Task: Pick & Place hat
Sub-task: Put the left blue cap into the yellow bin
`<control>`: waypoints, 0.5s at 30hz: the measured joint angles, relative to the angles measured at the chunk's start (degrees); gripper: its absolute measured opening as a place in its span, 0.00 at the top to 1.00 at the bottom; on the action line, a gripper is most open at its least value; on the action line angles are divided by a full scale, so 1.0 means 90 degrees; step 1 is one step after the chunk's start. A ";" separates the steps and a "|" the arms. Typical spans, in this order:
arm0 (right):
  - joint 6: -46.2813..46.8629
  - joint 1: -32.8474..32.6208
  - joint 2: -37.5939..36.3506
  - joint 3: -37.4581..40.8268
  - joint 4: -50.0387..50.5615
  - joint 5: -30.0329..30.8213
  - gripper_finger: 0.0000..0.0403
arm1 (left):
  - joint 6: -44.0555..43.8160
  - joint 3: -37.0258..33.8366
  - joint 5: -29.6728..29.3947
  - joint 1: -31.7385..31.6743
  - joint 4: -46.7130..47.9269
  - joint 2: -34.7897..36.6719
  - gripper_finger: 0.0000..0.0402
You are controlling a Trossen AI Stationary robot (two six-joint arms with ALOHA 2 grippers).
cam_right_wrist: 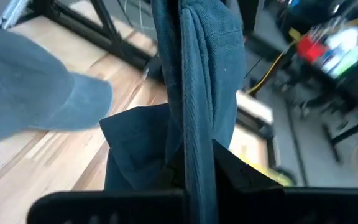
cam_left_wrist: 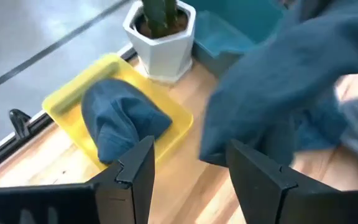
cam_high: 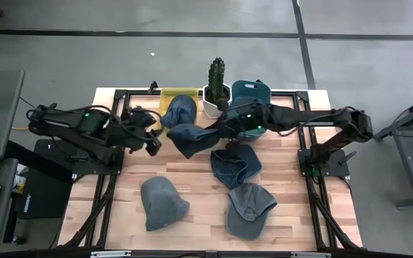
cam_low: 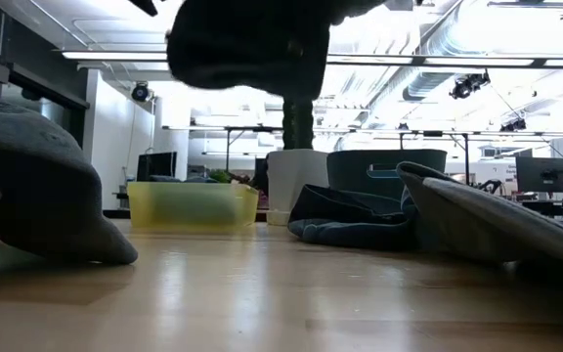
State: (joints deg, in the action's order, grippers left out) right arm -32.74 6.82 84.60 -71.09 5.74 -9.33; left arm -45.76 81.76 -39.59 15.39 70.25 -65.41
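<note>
The wooden table [cam_high: 192,215] fills the centre of the high view, and just above its middle the right gripper [cam_high: 219,127] is clamped on a dark blue hat [cam_high: 191,138] that hangs in the air, its fabric pinched flat between the two fingers in the right wrist view. Left of the hat, the left gripper [cam_high: 155,136] stands with its fingers [cam_left_wrist: 138,168] apart and nothing between them. A second blue hat [cam_high: 180,110] rests in the yellow tray [cam_high: 169,93] at upper centre.
</note>
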 joint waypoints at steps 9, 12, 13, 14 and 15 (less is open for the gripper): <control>-0.1094 -0.0382 -0.0950 -0.0010 -0.0781 0.0522 0.97 | -0.0097 -0.0003 -0.0028 -0.0002 -0.0604 0.0104 0.57; -0.1456 -0.0519 -0.1207 -0.0010 -0.0981 0.0828 0.97 | 0.0064 -0.0003 -0.0015 -0.0002 -0.0932 0.0094 0.57; -0.1537 -0.0543 -0.1291 -0.0010 -0.1015 0.0844 0.97 | 0.0124 -0.0003 -0.0001 -0.0002 -0.1031 0.0086 0.57; -0.1556 -0.0557 -0.1360 -0.0010 -0.1046 0.0841 0.97 | 0.0201 -0.0003 0.0016 -0.0002 -0.1134 0.0075 0.57; -0.1558 -0.0560 -0.1421 -0.0011 -0.1064 0.0833 0.97 | 0.0313 -0.0006 0.0056 -0.0002 -0.1284 0.0070 0.57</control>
State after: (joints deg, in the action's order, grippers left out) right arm -46.76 1.78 71.82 -71.19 -3.83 -1.84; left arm -42.94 81.71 -39.08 15.38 58.69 -64.77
